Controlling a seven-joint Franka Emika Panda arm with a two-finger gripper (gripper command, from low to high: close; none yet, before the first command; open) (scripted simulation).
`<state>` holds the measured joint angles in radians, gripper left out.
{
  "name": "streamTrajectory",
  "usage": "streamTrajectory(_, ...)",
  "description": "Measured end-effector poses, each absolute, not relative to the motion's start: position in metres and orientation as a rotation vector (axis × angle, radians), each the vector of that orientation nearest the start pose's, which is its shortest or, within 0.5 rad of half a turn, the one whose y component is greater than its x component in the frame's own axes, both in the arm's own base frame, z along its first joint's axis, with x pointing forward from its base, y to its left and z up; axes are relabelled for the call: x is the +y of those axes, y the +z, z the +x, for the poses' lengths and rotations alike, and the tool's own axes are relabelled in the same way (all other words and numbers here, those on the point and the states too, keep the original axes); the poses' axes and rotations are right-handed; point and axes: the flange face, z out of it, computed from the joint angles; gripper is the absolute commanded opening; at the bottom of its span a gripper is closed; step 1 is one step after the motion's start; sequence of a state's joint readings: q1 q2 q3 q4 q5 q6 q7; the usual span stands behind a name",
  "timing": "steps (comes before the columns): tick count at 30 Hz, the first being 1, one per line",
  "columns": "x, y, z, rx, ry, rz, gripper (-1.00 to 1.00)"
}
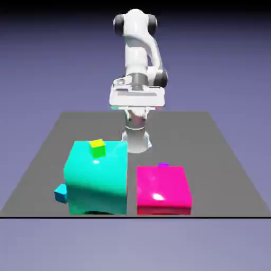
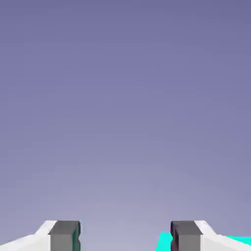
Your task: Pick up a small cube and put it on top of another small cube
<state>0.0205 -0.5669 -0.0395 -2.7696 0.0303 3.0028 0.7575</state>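
Cyan-blue cube, small, sat at the exterior view's left, beside the turquoise block. A yellow-green cube showed at that block's top. Your claw hung above the table, fingers wide apart, nothing between them. Rightward, you had a pink block, a purple cube peeking out behind.

A plain blue-violet backdrop darkens to near black along its top and pales below the front edge of the dark grey table. In the hand view, the same backdrop lightens gradually toward the bottom.
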Motion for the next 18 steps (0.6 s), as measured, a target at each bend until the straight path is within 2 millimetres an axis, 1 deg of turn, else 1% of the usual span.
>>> streamTrajectory(4, -0.065, 0.455, 0.429, 1.392, -0.733, -2.306, 0.0)
streamTrajectory(8, -0.12, 0.434, 0.452, 1.691, -0.451, -2.13, 0.0)
streamTrajectory(11, -0.158, 0.413, 0.465, 1.875, -0.242, -1.978, 0.0)
streamTrajectory(14, -0.197, 0.392, 0.472, 2.027, -0.049, -1.804, 0.0)
streamTrajectory(15, -0.211, 0.386, 0.474, 2.073, 0.01, -1.74, 0.0)
streamTrajectory(18, -0.243, 0.367, 0.479, 2.17, 0.179, -1.562, 0.0)
